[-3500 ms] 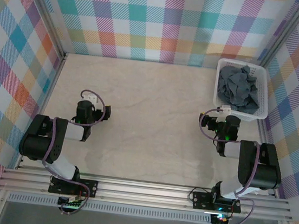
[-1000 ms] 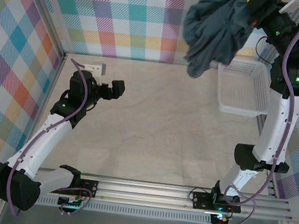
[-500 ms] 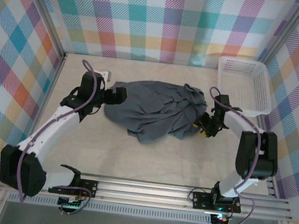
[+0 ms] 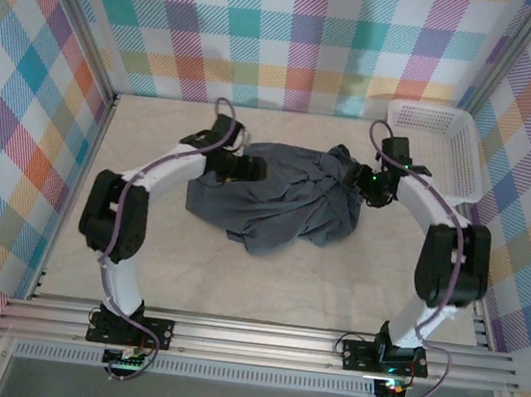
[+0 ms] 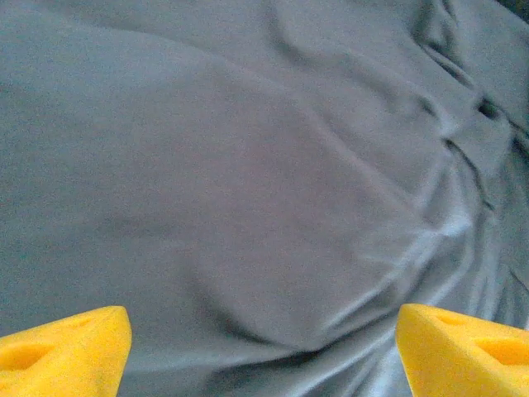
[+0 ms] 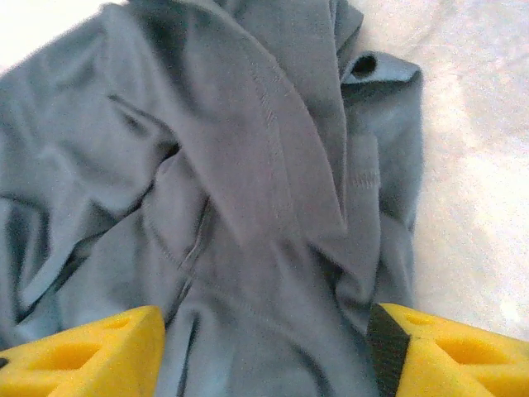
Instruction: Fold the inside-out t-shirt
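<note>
I see the inside-out t-shirt (image 4: pixel 274 204) lying in a rumpled heap on the cream surface (image 4: pixel 235 292), toward the far middle. It is clear of the white mesh basket (image 4: pixel 470 170), which sits in the far right corner.

The left claw (image 4: pixel 250 169) hangs over the shirt's far left part and the right claw (image 4: pixel 353 178) over its far right edge.

From the left wrist, that claw stands wide, its yellow fingertips (image 5: pixel 62 351) at the two lower corners with gently creased grey cloth spread between them. From the right wrist, the other claw is less wide, its tips framing folded cloth with stitched seams (image 6: pixel 269 107) showing and bare surface off to the right.

I cannot tell whether either claw touches the cloth
</note>
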Controlling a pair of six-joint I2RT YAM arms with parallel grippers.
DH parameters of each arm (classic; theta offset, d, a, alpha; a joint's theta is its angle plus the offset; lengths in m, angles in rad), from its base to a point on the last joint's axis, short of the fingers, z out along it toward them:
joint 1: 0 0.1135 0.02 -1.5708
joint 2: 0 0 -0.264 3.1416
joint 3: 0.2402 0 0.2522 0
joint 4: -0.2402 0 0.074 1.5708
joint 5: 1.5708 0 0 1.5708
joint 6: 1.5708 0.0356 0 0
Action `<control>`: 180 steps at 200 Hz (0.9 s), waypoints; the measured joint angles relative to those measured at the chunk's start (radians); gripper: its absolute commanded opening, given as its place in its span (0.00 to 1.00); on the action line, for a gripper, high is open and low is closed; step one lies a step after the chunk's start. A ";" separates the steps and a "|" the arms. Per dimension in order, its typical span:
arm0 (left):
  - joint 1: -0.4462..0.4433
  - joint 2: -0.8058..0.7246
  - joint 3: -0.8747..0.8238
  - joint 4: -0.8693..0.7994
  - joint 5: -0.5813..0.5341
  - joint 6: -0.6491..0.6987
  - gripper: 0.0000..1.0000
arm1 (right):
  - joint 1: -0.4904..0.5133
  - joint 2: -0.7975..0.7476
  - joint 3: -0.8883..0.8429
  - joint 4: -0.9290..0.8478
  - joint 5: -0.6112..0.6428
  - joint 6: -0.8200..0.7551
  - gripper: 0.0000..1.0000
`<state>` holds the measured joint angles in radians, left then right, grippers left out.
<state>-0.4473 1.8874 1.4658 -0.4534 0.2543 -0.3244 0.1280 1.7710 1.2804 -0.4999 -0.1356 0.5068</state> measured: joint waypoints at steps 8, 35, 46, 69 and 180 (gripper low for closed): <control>-0.035 0.029 0.032 0.002 0.016 0.000 0.89 | 0.001 0.053 0.030 0.008 -0.003 -0.005 0.16; -0.109 0.053 0.063 0.011 0.051 0.012 0.92 | 0.013 0.154 0.116 0.022 -0.006 -0.030 0.00; -0.118 0.045 0.056 0.023 0.056 0.032 0.93 | 0.026 0.148 0.132 0.022 -0.014 -0.054 0.00; -0.109 -0.051 -0.077 0.112 0.055 0.096 0.93 | 0.069 0.105 0.177 0.034 -0.105 -0.106 0.00; -0.100 -0.452 -0.481 0.422 -0.108 0.331 1.00 | 0.359 -0.040 0.426 0.019 -0.402 -0.103 0.76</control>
<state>-0.5468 1.4349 0.9844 -0.0311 0.1459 0.0067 0.4870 1.7306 1.7069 -0.4808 -0.5373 0.4042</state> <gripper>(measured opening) 0.997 0.657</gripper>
